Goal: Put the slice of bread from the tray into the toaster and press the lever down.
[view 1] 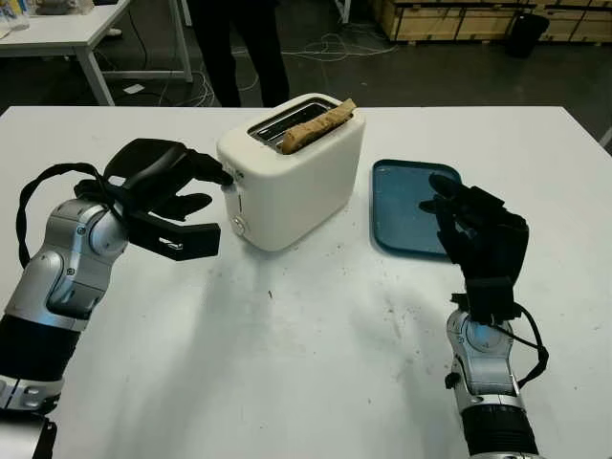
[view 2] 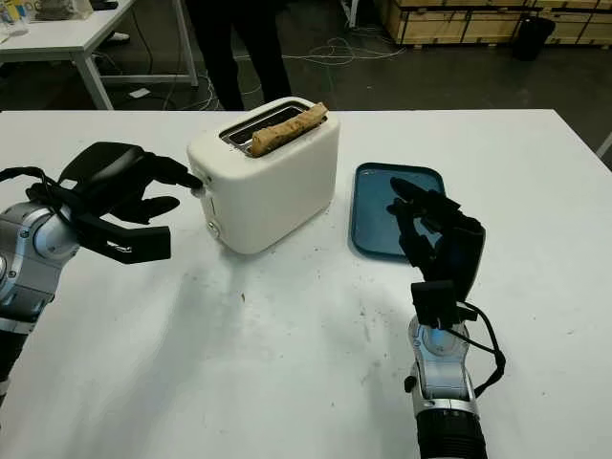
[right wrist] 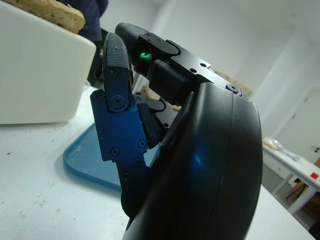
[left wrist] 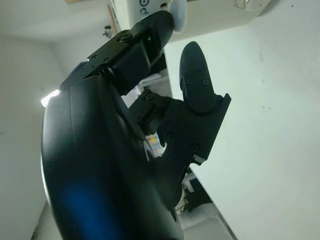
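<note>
A white toaster (view 1: 296,172) stands mid-table with the slice of bread (view 1: 317,126) in its slot, the top edge sticking out. My left hand (view 1: 177,186) is at the toaster's left end, open, with one fingertip (left wrist: 150,35) touching the white lever (left wrist: 179,15) near its top position. The blue tray (view 1: 406,206) lies empty to the right of the toaster. My right hand (view 1: 473,229) is raised over the tray's near right corner, open and holding nothing.
A person (view 1: 244,48) in dark trousers stands behind the table's far edge. Another white table (view 1: 67,33) is at the back left and wooden pallets (view 1: 478,19) at the back right. Cables lie on the floor.
</note>
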